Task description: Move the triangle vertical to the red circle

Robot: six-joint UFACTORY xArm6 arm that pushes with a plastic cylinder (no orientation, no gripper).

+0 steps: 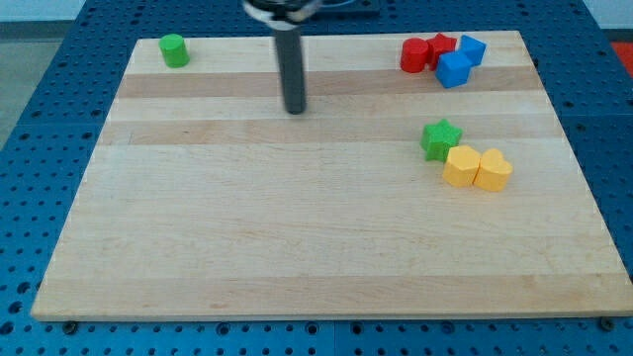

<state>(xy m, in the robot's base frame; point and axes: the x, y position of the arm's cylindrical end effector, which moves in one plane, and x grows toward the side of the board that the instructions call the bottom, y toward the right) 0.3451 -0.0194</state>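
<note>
My tip (295, 110) rests on the wooden board (297, 247), upper middle, touching no block. The red circle block (414, 54) lies at the view's top right, well to the right of my tip. A second red block (441, 45) touches it on the right. A blue block that may be the triangle (473, 48) sits just right of that. A blue cube (454, 70) lies below these, touching them. No other block looks triangular.
A green cylinder (175, 50) sits at the top left corner. A green star (441, 139) lies at mid right, with a yellow hexagon (461, 166) and a yellow heart-like block (493, 170) touching just below it.
</note>
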